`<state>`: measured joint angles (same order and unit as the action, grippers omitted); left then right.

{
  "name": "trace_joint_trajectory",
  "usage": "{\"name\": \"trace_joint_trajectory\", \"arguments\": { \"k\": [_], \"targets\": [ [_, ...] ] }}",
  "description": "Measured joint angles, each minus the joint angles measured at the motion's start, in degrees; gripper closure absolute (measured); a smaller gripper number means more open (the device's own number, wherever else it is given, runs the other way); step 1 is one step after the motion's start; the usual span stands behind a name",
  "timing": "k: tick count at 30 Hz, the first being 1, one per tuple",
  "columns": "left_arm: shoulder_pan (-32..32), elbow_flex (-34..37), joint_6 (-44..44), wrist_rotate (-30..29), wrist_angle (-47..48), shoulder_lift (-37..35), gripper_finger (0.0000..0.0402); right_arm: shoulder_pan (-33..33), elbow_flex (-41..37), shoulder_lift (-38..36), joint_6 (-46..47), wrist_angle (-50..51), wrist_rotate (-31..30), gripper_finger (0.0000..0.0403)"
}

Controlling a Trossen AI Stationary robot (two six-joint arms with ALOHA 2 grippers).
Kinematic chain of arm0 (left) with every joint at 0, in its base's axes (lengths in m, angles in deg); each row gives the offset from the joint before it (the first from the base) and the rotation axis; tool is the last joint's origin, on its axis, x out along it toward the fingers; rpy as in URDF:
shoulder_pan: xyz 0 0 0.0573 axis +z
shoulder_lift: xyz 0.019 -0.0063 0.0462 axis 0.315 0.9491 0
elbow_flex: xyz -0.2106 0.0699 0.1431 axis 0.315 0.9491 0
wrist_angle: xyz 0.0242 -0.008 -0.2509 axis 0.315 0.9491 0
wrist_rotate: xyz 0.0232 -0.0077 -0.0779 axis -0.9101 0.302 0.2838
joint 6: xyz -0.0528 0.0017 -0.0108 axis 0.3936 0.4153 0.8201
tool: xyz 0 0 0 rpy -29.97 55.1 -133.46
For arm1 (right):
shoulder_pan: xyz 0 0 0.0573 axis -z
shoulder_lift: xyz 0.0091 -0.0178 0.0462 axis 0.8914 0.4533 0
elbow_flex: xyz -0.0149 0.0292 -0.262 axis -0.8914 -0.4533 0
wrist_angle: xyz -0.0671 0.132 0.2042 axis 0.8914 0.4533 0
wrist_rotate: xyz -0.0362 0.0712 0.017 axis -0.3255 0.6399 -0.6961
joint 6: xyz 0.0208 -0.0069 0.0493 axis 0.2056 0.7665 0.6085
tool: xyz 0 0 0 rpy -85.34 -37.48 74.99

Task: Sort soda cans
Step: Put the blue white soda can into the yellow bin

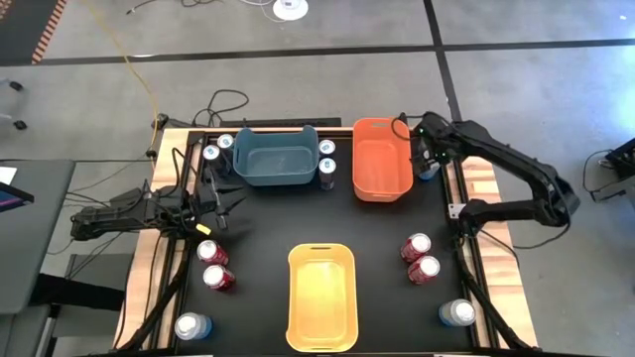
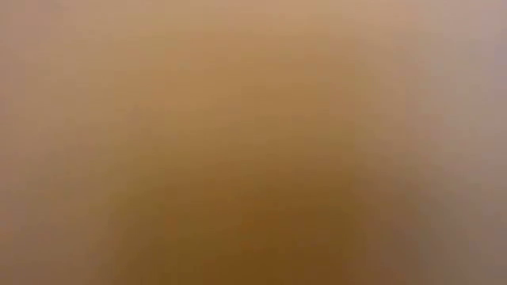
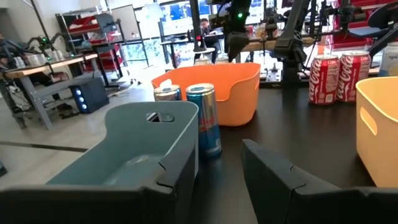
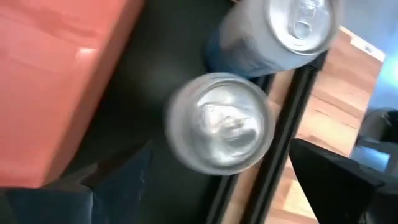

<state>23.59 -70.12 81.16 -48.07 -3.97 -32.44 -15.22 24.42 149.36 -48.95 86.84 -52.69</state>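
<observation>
The only writing that reads clearly is the white Coca-Cola script on the two red cans (image 3: 336, 76) seen in the left wrist view, standing upright side by side and touching, beyond the yellow-orange bin (image 3: 378, 134); the blue-and-silver can (image 3: 203, 118) just beside the teal bin (image 3: 134, 149) carries a red mark near its base that cannot be read. Every can in view stands with its long axis vertical, silver top up. On the black worktop (image 1: 258, 223), seen from above, two cans (image 1: 218, 148) stand at the teal bin's far left corner, two more (image 1: 326, 159) sit between that bin and the orange bin (image 1: 382, 159), a red pair (image 1: 214, 264) stands left of the yellow-orange bin and another red pair (image 1: 420, 257) to its right, and single pale cans stand at the near left corner (image 1: 191, 325) and near right corner (image 1: 456, 313). The right gripper (image 1: 427, 149) hangs over the far right edge beside the orange bin, jaws spread on either side of a silver-topped can (image 4: 219, 122) directly below it — not touching it — with a second pale can (image 4: 273, 31) just beyond. The left gripper (image 1: 223, 201) sits low near the teal bin's left side, jaws apart and holding nothing. (The low view shows only an orange-brown blur.)
</observation>
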Motion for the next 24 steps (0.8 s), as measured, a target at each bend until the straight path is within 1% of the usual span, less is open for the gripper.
{"name": "trace_joint_trajectory", "arguments": {
  "k": [2,6,9,11,15,18,24],
  "targets": [
    [0.0,0.0,0.5,0.0,0.1,0.0,0.0275,0.1,-0.1,-0.1,-0.3,0.3,0.1,0.0004],
    [0.0,0.0,0.9,0.0,0.5,0.0,0.0275,0.0,0.0,-0.4,0.6,-2.6,3.7,0.0004],
    [0.0,0.0,0.9,0.0,0.5,0.0,0.0275,0.6,0.0,-0.2,2.7,-3.6,4.0,0.0004],
    [0.0,0.0,1.0,0.0,0.5,0.0,0.0275,1.1,0.0,0.5,5.0,-5.3,4.0,0.0004],
    [0.0,0.0,1.1,0.0,0.5,0.0,0.0275,1.0,0.0,2.4,7.7,-5.6,4.0,0.0003],
    [0.0,0.0,1.1,0.0,0.6,0.0,0.0275,1.0,0.0,3.8,9.1,-5.8,3.1,0.0003],
    [0.0,-0.2,1.8,0.0,1.8,0.0,0.0275,-0.1,0.0,6.4,11.6,-5.4,-1.9,0.0004]
  ]
}}
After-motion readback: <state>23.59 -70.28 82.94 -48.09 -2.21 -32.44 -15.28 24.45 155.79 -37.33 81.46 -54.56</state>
